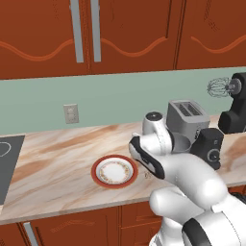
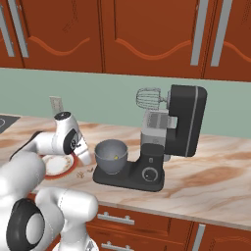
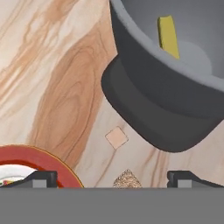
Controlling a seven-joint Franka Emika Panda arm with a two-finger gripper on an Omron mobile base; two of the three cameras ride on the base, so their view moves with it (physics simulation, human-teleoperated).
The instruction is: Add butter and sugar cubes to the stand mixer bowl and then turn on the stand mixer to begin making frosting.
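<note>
The stand mixer (image 2: 166, 142) is the biggest thing, black and heavy-looking, standing on the marble counter (image 1: 57, 158) with its head tipped up and its wire whisk (image 2: 148, 97) sticking out toward the left. Its round dial (image 2: 148, 173) faces the near side, low on the base, and I think that is the part to turn, not something to grab hard. The stand mixer bowl (image 2: 111, 156) sits on the left end of the mixer's flat base, open side up; it looks stiff and smooth, so it need not be moved. Left of it is a white plate (image 1: 114, 171) with a red rim. Inside the bowl lies the butter (image 3: 168, 37), a small yellow stick leaning on the bowl's wall, its long way running up the slope. It is probably soft and slippery, but it is already in place. On the counter between the plate and the mixer's base lies a sugar cube (image 3: 117, 137), tiny and pale, resting flat with one corner turned toward the near side. A second sugar cube, rough and speckled brown, lies just beside it. The cube should be light, hard and crumbly, so pinch it gently on two flat sides. The gripper (image 3: 113, 178) hangs over it with its fingers spread wide, holding nothing.
</note>
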